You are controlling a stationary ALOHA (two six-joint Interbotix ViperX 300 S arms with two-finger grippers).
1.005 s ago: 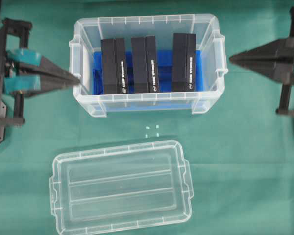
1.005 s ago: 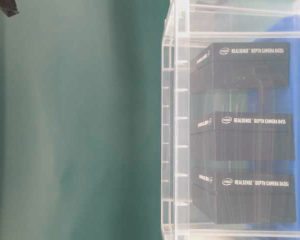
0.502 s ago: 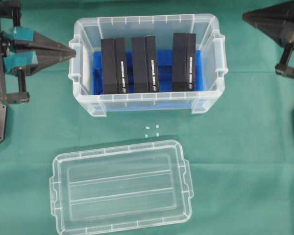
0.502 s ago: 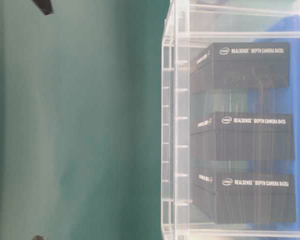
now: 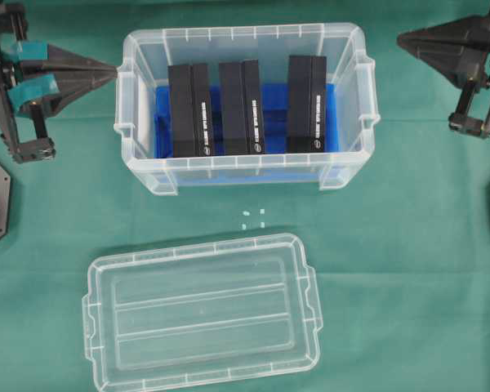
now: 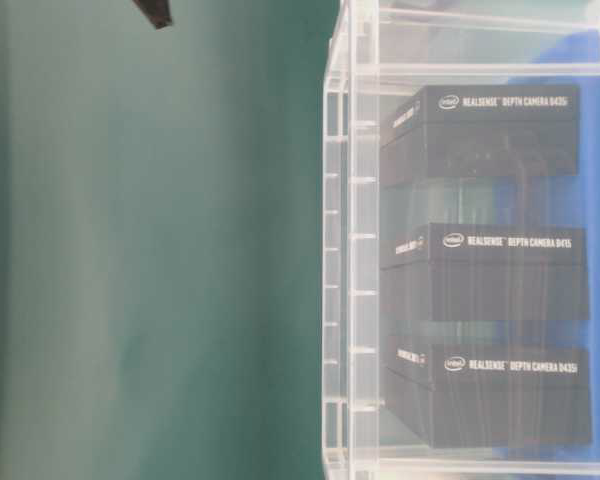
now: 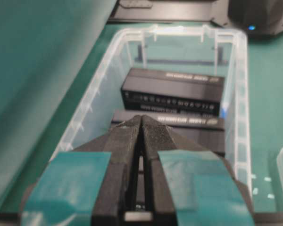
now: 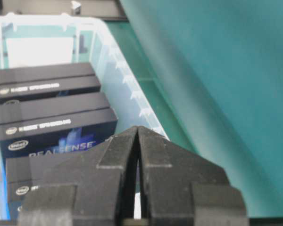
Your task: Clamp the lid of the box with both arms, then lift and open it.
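Since the earlier frame both arms have shifted: the left gripper, a black wedge with teal tape patches, has risen toward the far edge of the overhead view and now points at the upper left corner of the box, while the plain black right gripper has swung back down and inward a little. The box and the lid have not moved.

Going left to right, the left gripper's tip sits just beside the left handle of the deep clear plastic box, apparently not touching it. Its jaws are pressed together with nothing between them, as the left wrist view shows. The box stands open on the green tabletop, holding a blue insert and three upright black blocks. The flat clear plastic lid lies on the tabletop in front of the box, well apart from both grippers. The right gripper hangs near the box's upper right corner, clear of it, its jaws likewise closed on nothing.

The lid is already off, so the task looks finished and the arms appear to be in the retreat step. The next move calls only for drawing both arms clear without brushing the box's handles.
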